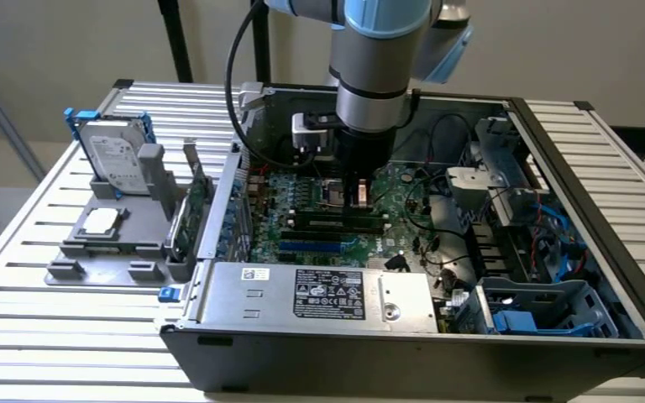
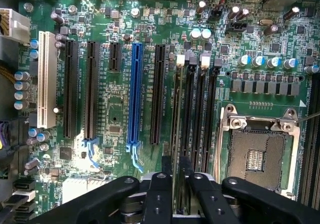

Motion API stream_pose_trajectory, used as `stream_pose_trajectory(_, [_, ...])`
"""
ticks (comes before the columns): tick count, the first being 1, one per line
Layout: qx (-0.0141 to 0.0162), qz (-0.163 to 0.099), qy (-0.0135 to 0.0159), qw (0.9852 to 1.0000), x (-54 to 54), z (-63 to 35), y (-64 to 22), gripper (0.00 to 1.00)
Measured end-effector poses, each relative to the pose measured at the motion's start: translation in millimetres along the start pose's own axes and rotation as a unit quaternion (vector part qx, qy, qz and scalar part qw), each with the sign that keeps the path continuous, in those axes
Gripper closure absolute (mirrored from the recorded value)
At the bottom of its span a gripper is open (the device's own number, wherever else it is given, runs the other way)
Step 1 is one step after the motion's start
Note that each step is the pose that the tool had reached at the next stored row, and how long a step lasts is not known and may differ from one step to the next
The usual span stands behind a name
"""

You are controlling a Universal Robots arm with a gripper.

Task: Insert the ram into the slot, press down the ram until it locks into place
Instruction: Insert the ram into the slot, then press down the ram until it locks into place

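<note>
The arm hangs above the motherboard [image 1: 264, 239] at centre frame. Power supply [image 1: 322, 295] at lower centre, cables [image 1: 443, 164] and drive cage [image 1: 513, 197] at right, and the arm [image 1: 373, 80] crowd it.

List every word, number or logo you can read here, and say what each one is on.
No text here can be read.
Black label on the power supply: print too small.
White sticker beside it: blurred.
Hard drive label: blurred.
White printing beside the blue socket: too small.
The ram, edge-on in the hand: no text showing.
</note>
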State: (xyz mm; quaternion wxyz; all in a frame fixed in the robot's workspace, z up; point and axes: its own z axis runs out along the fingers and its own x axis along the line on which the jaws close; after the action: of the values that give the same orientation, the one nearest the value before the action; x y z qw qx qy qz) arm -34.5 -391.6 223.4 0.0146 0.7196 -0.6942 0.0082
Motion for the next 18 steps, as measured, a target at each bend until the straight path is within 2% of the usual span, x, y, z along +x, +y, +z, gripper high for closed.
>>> stream_pose_trajectory(5, [0.0000, 0.000, -0.0017, 1.0000, 0.4, -13.7, 1.2, 0.78])
stream_pose_trajectory(9, [0.0000, 0.000, -0.0032, 1.0000, 0.5, -24.0, 7.0, 0.78])
stream_pose_trajectory(12, [0.0000, 0.000, -0.0036, 1.0000, 0.4, -24.9, 11.2, 0.89])
stream_pose_trajectory(18, [0.0000, 0.000, -0.0035, 1.0000, 0.4, -25.0, 12.1, 0.89])
